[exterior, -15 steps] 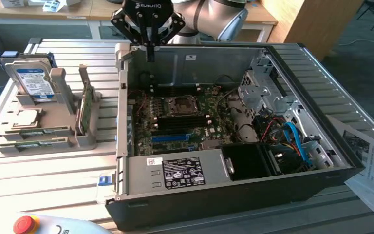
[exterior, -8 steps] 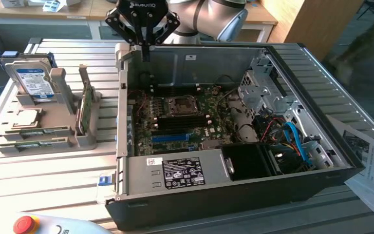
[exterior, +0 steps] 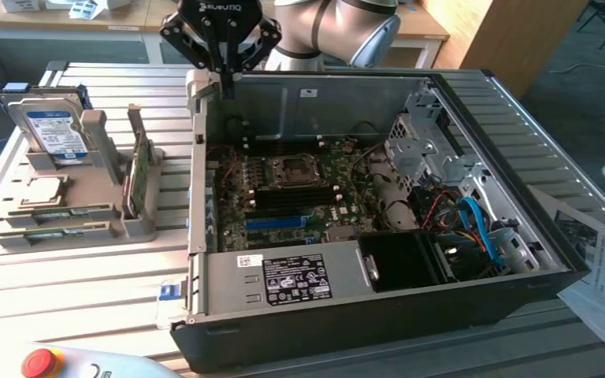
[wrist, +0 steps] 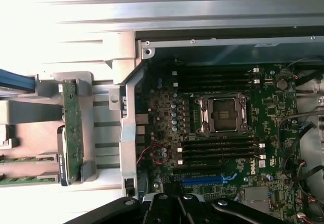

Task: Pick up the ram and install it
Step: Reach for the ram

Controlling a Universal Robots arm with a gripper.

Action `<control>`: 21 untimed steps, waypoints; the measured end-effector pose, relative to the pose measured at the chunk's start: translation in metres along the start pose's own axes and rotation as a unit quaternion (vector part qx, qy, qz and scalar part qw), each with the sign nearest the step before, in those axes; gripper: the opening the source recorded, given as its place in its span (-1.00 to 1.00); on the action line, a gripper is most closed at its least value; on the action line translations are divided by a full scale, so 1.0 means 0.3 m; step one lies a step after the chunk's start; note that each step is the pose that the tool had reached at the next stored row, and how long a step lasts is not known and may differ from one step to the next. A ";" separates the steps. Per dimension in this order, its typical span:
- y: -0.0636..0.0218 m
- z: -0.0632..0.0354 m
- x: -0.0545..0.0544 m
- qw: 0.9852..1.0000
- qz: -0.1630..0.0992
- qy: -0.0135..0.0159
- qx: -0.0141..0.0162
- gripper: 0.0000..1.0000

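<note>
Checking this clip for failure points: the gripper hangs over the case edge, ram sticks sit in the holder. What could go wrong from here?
1. The gripper is shut and empty; reaching the ram sticks without opening could knock them in the holder.
2. The upright green card stands close beside them and may get bumped or grabbed instead.
3. The case wall lies between holder and memory slots; a carried stick could clip it.

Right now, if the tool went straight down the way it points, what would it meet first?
Probably the motherboard just inside the computer case's side wall; depth is unclear, so it could catch that wall instead.
</note>
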State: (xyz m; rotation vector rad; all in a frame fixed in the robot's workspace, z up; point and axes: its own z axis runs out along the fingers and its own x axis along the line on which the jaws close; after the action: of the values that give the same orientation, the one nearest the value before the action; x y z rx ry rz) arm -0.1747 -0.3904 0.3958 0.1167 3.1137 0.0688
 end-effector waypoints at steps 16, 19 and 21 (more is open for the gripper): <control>0.001 -0.002 0.070 1.000 0.000 0.000 0.000 -0.80; 0.001 -0.002 0.088 1.000 0.000 0.000 0.000 -0.80; 0.001 -0.002 0.100 1.000 0.000 0.000 0.000 -0.80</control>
State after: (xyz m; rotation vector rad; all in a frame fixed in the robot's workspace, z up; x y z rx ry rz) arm -0.2045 -0.3879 0.3958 0.1167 3.1137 0.0689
